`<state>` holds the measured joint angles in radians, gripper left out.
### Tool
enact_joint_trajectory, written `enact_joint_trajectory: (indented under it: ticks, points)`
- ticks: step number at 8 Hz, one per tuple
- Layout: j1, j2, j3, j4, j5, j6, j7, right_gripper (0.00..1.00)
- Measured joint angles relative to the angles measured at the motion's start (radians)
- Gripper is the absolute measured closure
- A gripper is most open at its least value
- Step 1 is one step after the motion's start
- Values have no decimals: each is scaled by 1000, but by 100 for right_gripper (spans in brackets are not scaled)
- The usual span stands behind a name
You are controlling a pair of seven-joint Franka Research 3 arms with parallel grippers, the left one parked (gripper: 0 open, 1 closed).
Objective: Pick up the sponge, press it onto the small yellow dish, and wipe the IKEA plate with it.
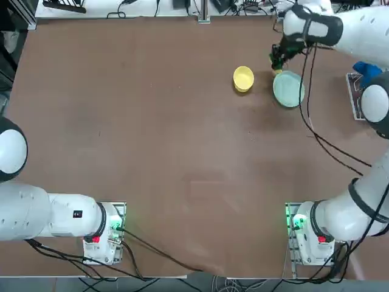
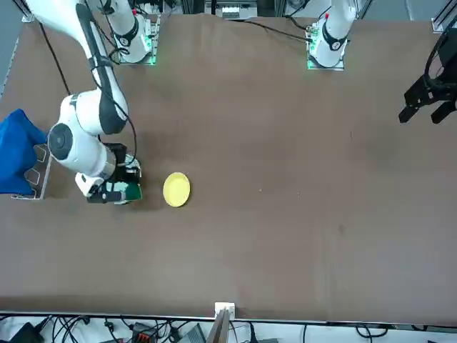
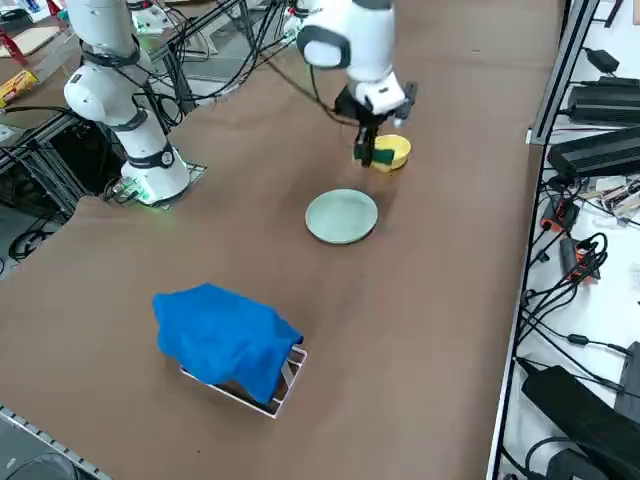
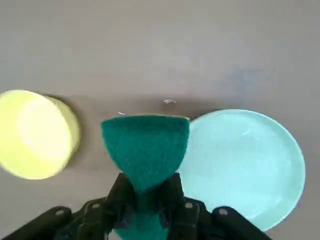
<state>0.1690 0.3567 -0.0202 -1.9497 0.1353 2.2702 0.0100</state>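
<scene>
The sponge [image 4: 145, 150], dark green scouring face outward, sits pinched between the fingers [image 4: 117, 197] of the right hand [image 4: 145, 210], which are clamped tight on its narrowed middle so that the free end fans out beyond them. In the wrist view it hangs above the bare tabletop [image 4: 160, 45], in the gap between the small yellow dish [image 4: 37, 134] at the left of the frame and the IKEA plate [image 4: 245, 165] at the right, overlapping the plate's near rim in the picture but apparently touching neither. Seen from overhead, the hand [image 1: 278, 61] is in the upper right of the frame, just above the pale mint plate [image 1: 288, 89], with the yellow dish [image 1: 243, 78] a little to the left. The side view shows the sponge's green scouring face in front of the dish [image 3: 395, 150], clear of the plate [image 3: 342, 216] below it in the frame. The step in hand appears to be carrying the sponge to the plate for the wipe. Done well, that means centring the sponge over the plate before lowering, coming straight down so the raised rim is not clipped and the plate not shoved aside, and keeping the firm grip throughout.
</scene>
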Motion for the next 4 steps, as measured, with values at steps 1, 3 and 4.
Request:
enact_joint_trajectory:
  ticks: [1, 3, 4]
  points:
    - [-22, -8, 0, -67, 0, 67, -33, 71]
    - [-71, -11, 0, -168, 0, 157, -82, 71]
    - [-88, -12, 0, -201, 0, 182, -94, 70]
